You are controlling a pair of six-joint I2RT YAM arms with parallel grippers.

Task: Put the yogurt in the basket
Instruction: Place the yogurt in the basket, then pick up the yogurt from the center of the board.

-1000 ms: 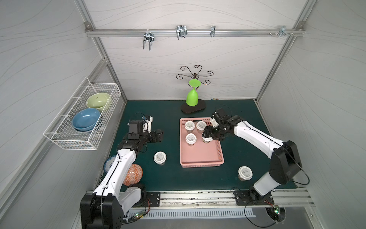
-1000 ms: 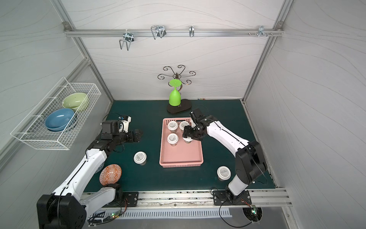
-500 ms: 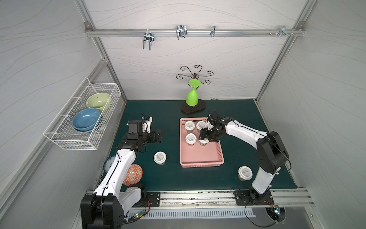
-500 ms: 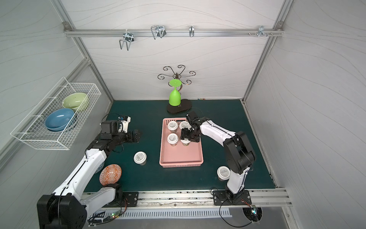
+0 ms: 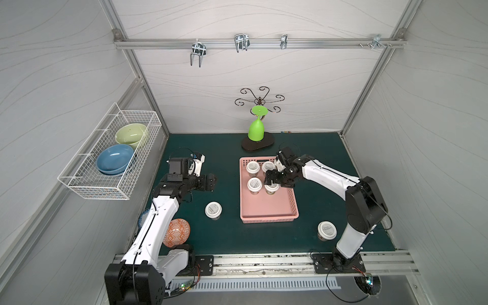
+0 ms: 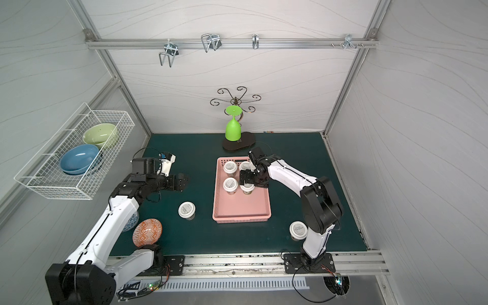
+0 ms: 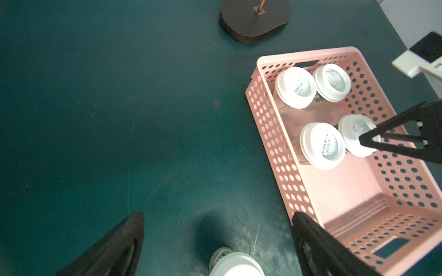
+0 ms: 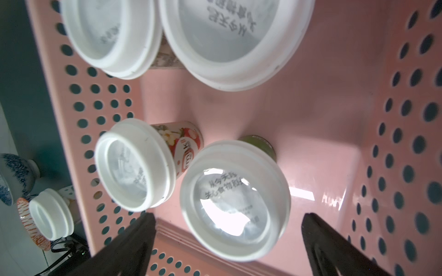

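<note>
My right gripper (image 8: pixel 228 215) straddles the fourth yogurt cup (image 8: pixel 235 200) in the pink basket (image 5: pixel 266 211), jaws spread clear so it stands free, while my left gripper (image 7: pixel 217 215) hovers open near the loose yogurt cup (image 5: pixel 213 210) on the table (image 5: pixel 227 237).

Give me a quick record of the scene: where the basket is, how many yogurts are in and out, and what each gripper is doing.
basket: pink basket, on the green mat between the arms
yogurts inside: four cups, upright, in the far half
yogurts outside: two on the mat, left-side cup and right-side cup
left gripper: open, empty, above the mat near the left-side cup
right gripper: open around one basket cup, not gripping it
</note>
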